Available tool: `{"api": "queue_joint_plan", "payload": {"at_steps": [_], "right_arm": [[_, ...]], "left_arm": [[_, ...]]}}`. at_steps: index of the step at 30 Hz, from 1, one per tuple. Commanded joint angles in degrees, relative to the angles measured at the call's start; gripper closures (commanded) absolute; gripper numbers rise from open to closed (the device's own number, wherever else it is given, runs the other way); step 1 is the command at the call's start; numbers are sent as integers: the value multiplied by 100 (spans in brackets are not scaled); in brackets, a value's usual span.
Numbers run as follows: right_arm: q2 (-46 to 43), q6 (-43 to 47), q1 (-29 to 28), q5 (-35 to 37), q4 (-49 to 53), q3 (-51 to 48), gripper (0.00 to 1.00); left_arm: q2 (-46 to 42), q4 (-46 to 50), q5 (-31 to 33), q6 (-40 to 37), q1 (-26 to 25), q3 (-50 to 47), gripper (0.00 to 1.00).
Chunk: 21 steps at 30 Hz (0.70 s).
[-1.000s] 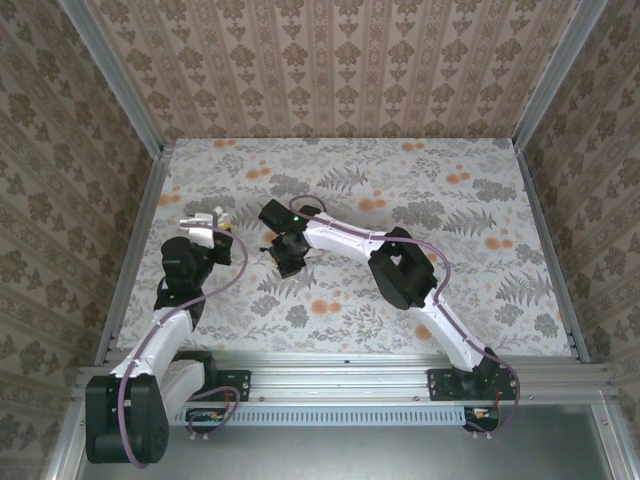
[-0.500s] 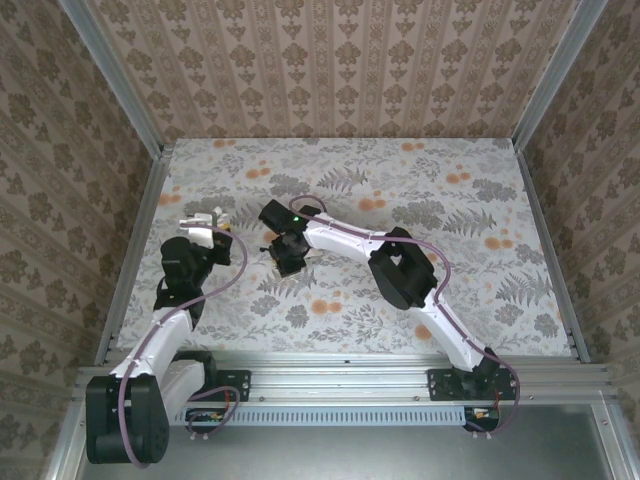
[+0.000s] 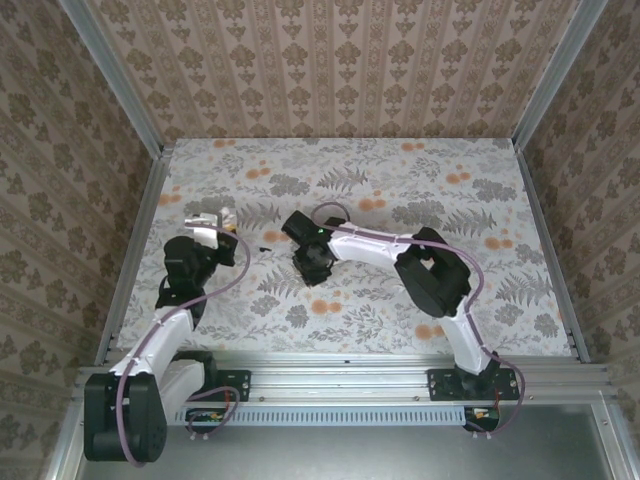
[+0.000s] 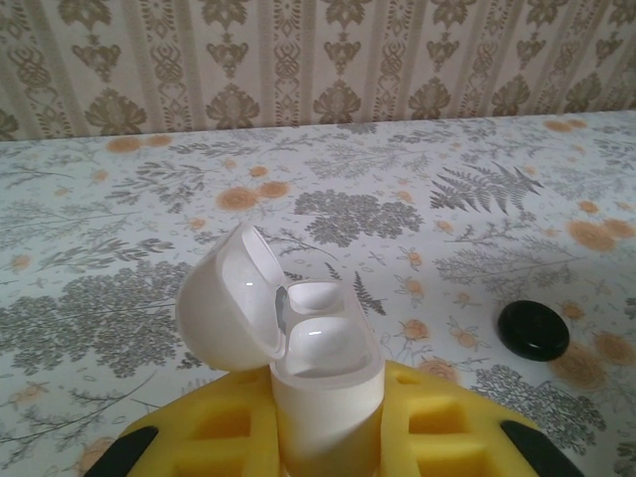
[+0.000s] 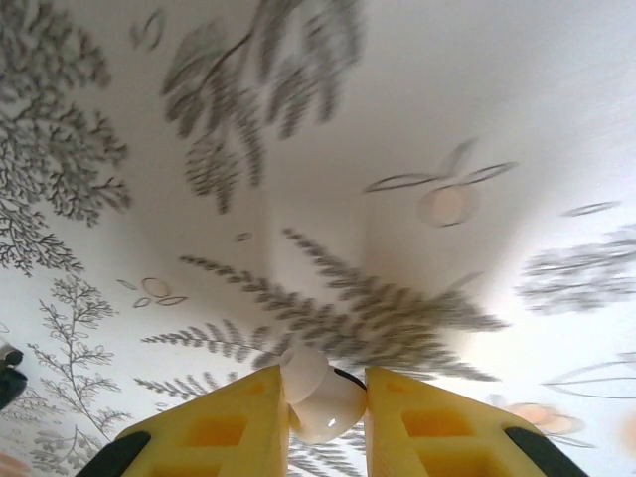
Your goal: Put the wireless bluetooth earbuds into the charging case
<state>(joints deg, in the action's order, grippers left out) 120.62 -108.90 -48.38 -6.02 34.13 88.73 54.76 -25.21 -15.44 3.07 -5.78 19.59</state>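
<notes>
Transfer step, apparently: right gripper (image 5: 326,390) pinches a white earbud (image 5: 316,386); left gripper (image 4: 328,422) clamps the open case (image 4: 320,350). Next: precise alignment over it.

We see a desk (image 3: 400,180) covered in a grey fern and orange flower print. Patterned wallpaper walls (image 3: 340,70) stand around it, and a metal rail (image 3: 350,372) runs along its near edge. A flat black round disc (image 4: 534,330) lies on it.

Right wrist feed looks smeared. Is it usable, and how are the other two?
Right wrist: tablecloth streaked by motion blur, yet the earbud in the right tool reads fairly sharp. Left wrist: charging case crisp, soft glare on its open lid. Top external: even light, in focus.
</notes>
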Motion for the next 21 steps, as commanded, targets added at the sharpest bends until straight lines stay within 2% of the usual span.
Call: {"api": "queue_joint_plan", "payload": {"at_steps": [1, 8, 14, 21], "right_arm": [[-580, 357, 23, 315, -319, -540, 76], [-1488, 1170, 117, 689, -800, -1641, 76], [-2103, 2460, 209, 1193, -1046, -2175, 76], [-2829, 4225, 234, 1775, -1870, -2839, 76]], "left_arm": [[115, 25, -201, 115, -207, 227, 100], [607, -89, -260, 103, -709, 282, 100], [1206, -256, -552, 63, -1096, 499, 100], [1806, -886, -1419, 111, -1253, 394, 100]]}}
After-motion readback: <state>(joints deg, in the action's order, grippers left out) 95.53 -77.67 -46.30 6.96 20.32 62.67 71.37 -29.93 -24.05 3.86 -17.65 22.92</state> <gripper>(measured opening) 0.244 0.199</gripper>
